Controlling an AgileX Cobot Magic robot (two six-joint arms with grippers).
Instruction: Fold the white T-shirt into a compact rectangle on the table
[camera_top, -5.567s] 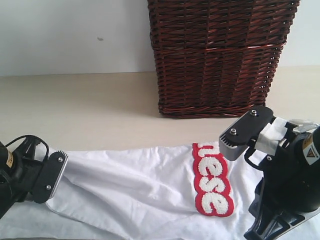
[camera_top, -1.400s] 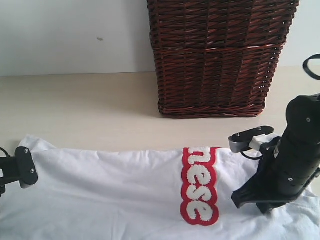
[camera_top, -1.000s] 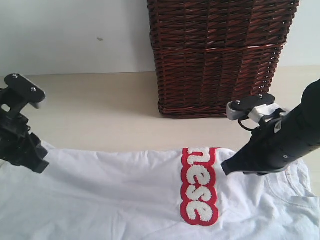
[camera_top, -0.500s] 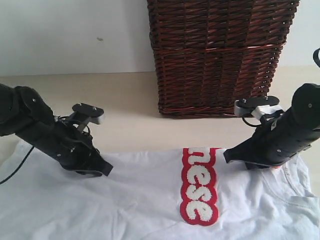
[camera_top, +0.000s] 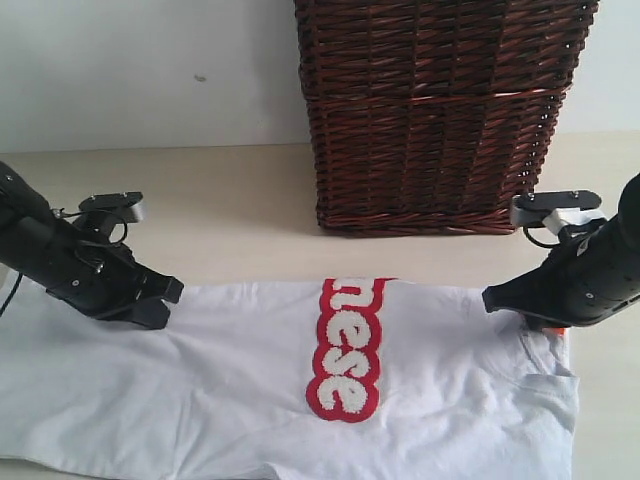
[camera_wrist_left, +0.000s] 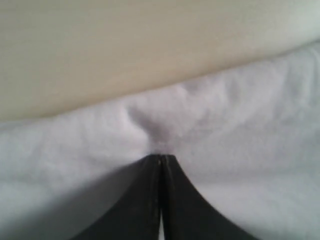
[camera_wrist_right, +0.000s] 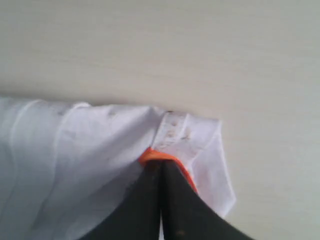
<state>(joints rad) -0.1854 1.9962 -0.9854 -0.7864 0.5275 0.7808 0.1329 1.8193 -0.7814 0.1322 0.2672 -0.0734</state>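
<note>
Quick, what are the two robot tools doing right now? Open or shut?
Left tool: shut, pinching the white red-lettered cotton T-shirt.
Right tool: shut on the same T-shirt.

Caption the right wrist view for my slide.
Right gripper, fingers closed, pinching the white T-shirt at its orange-tabbed edge on the table.

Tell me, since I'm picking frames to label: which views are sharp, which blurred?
Exterior view: sharp, evenly lit, wicker basket weave crisp. Left wrist view: heavily blurred, fingers and white T-shirt soft. Right wrist view: mildly soft, collar stitching readable.
</note>
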